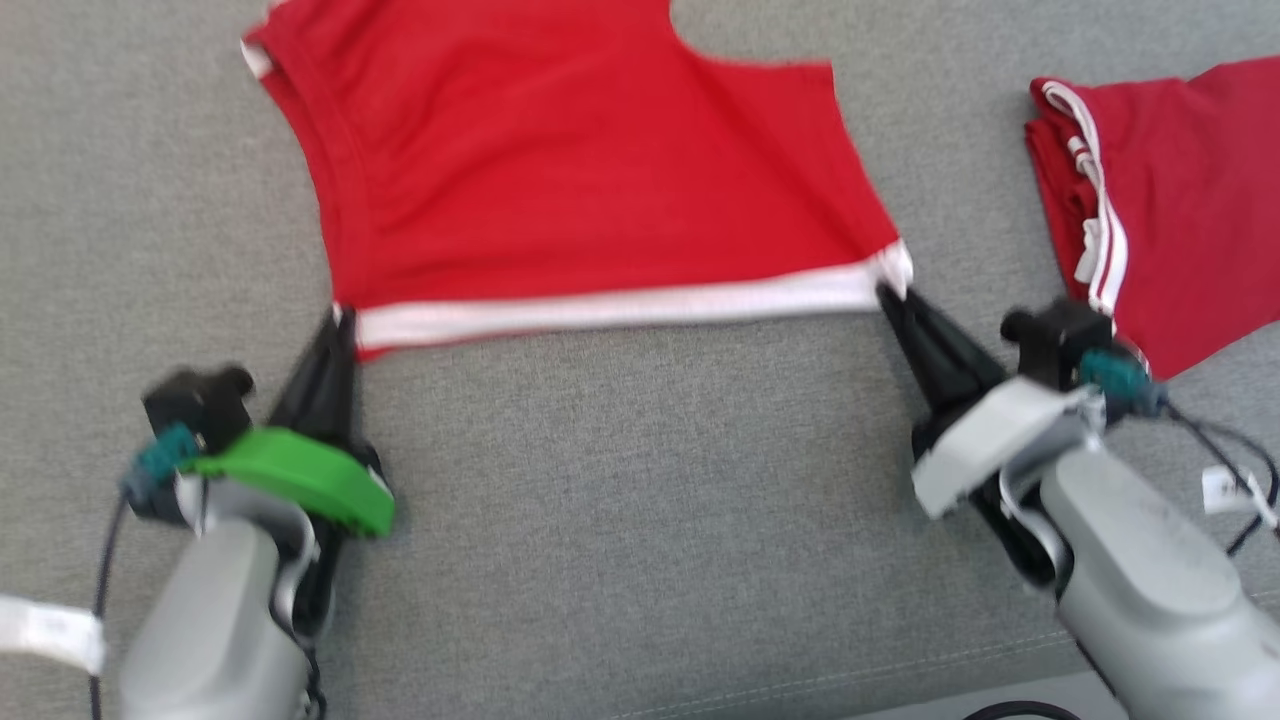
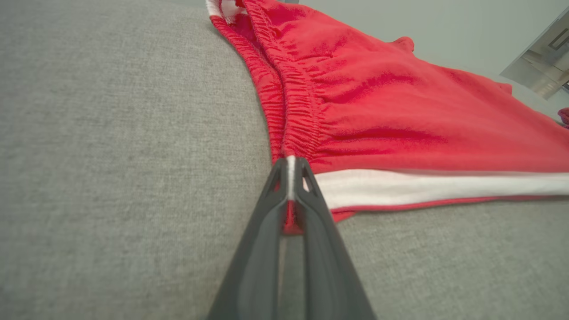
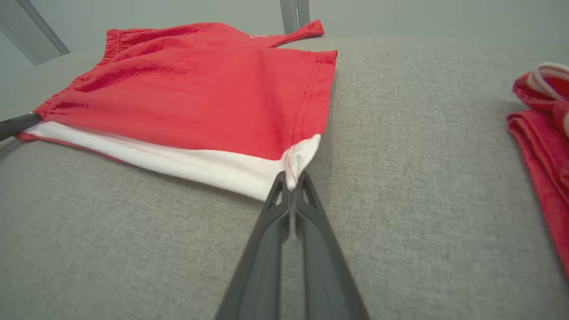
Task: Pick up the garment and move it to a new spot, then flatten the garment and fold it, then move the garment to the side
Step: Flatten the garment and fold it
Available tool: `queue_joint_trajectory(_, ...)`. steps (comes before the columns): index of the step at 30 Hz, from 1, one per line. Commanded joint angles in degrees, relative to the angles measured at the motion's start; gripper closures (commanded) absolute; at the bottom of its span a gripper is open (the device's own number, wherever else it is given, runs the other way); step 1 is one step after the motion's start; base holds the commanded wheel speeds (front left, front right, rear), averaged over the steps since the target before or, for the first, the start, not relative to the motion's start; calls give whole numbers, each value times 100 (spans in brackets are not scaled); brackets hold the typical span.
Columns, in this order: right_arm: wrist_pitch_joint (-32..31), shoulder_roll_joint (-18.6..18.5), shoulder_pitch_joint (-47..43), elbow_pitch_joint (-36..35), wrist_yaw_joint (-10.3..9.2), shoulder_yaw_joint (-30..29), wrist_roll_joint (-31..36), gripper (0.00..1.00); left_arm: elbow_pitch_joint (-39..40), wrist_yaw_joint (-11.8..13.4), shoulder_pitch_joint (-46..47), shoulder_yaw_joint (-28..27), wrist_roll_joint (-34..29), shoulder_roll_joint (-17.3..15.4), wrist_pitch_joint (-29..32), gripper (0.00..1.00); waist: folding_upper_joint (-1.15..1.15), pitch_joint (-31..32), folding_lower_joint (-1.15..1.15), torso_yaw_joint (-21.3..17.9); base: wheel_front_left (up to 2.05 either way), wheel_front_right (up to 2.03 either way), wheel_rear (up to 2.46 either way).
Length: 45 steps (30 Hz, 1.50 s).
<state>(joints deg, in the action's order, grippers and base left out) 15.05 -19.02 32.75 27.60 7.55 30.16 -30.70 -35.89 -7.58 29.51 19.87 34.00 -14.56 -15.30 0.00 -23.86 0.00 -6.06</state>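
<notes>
Red shorts (image 1: pixel 590 170) with a white side stripe lie spread on the grey cushion, stripe edge toward me. My left gripper (image 1: pixel 340 325) is shut on the near left corner, by the elastic waistband (image 2: pixel 298 115). In the left wrist view the gripper (image 2: pixel 291 166) pinches the white stripe end. My right gripper (image 1: pixel 890 295) is shut on the near right corner at the leg hem. The right wrist view shows that gripper (image 3: pixel 292 180) clamping the bunched white corner of the garment (image 3: pixel 200 93). The stripe runs taut between both grippers.
A second red garment with white stripes (image 1: pixel 1170 200) lies folded at the right, close behind my right wrist, also seen as the folded garment (image 3: pixel 546 129). The grey fabric surface (image 1: pixel 640 500) stretches toward me to its stitched front edge.
</notes>
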Motion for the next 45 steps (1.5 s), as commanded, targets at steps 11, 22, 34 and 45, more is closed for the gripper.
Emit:
queue_joint_trajectory(11, 13, 9, -1981, -70, -17, -195, 156, 100, 486, 26, -2573, -880, -437, 400, 27, 100, 0, 1901, 0, -9, 0, 0, 0)
queue_joint_trajectory(22, 14, 29, -3307, -260, -30, -763, 175, 100, 1458, 38, -3848, -1243, -837, 474, 18, 100, 0, 2481, 0, 158, 0, 0, 0)
queue_joint_trajectory(34, 14, -15, -2285, -531, -19, -836, 367, 100, 2073, 25, -3237, -1015, -879, 641, 6, 100, 0, 1882, 0, 629, 0, 0, 0)
queue_joint_trajectory(45, 13, 19, 248, 598, -13, -388, 409, 100, 1457, 20, -1473, -710, -516, 979, 13, 100, 0, 518, 0, 1222, 0, 0, 0)
